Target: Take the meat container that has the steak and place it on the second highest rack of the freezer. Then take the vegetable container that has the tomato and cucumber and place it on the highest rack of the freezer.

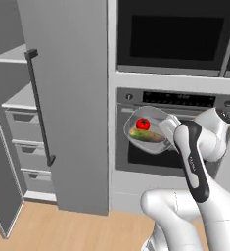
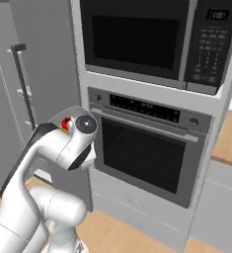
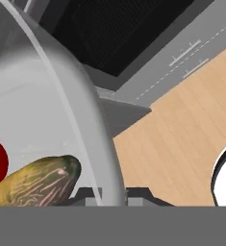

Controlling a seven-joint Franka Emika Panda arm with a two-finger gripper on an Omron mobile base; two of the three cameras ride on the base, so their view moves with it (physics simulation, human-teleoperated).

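Clear vegetable container (image 1: 148, 130), tomato (image 1: 143, 123) and cucumber (image 1: 147, 136) inside, rim pinched by shut jaws, carried level toward the freezer (image 1: 62, 98).

No text, label, brand or number can be read anywhere. The microwave (image 2: 152, 42) carries a small display (image 2: 217, 14) and a keypad (image 2: 207, 52) on its right panel, but the marks there are too small and blurred to make out. The oven (image 2: 147, 148) shows a strip of pale marks along its control panel (image 2: 144, 108), likewise illegible.
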